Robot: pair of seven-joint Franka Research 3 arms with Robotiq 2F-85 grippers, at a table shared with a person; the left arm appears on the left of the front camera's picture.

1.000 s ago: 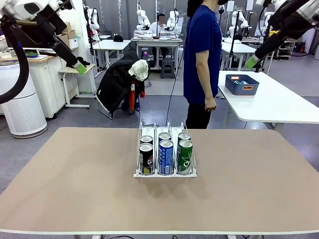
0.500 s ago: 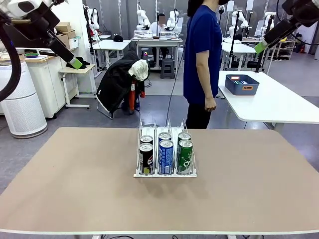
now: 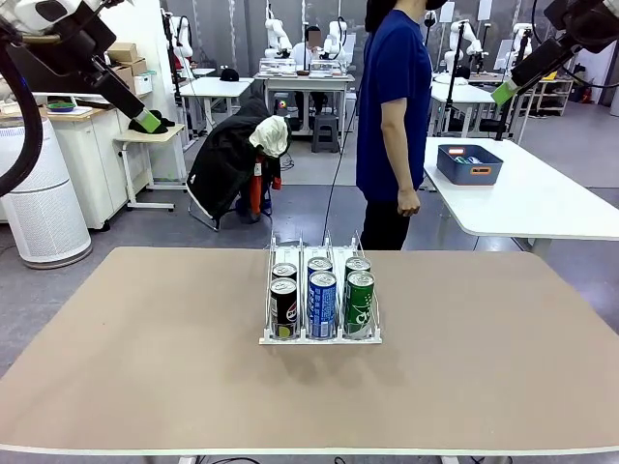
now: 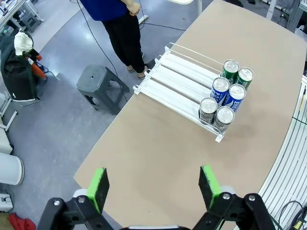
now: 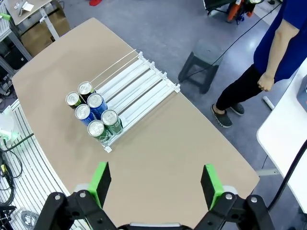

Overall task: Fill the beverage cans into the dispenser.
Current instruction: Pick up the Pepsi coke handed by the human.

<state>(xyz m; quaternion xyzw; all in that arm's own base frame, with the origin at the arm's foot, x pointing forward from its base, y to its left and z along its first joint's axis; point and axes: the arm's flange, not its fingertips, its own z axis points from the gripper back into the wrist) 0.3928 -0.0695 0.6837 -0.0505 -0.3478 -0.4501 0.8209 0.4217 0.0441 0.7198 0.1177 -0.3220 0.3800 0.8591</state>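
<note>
Both arms have lifted and drawn outward over the last second. The left arm (image 3: 73, 53) now holds the left jaws slightly higher at the upper left of the front view. The right arm (image 3: 575, 29) has carried the right jaws up from beside the far white table (image 3: 542, 208) toward the top right corner. Nothing on the bench (image 3: 145, 367) has shifted.

The left jaws stand wide and hold nothing, their green pads (image 4: 98, 188) far apart, looking down on the bench from high above. The right jaws are equally wide and empty, their own pads (image 5: 209, 184) spread the same way.

Well below them, the dispenser (image 3: 319, 339) sits in the middle of the bench, its three lanes running toward the person (image 3: 392, 116). Six cans (image 4: 225, 93) stand upright in it, two to a lane, packed against the front lip: black cans (image 3: 283, 307) in the robot's left lane, blue cans (image 3: 322, 304) in the middle, green cans (image 3: 360, 304) on the right. The lanes behind them lie bare.

The person stands at the far edge, side-on, arm hanging down. A grey stool (image 4: 98, 84) stands on the floor nearby, and a dark blue tub (image 3: 469, 164) rests on the white table.
</note>
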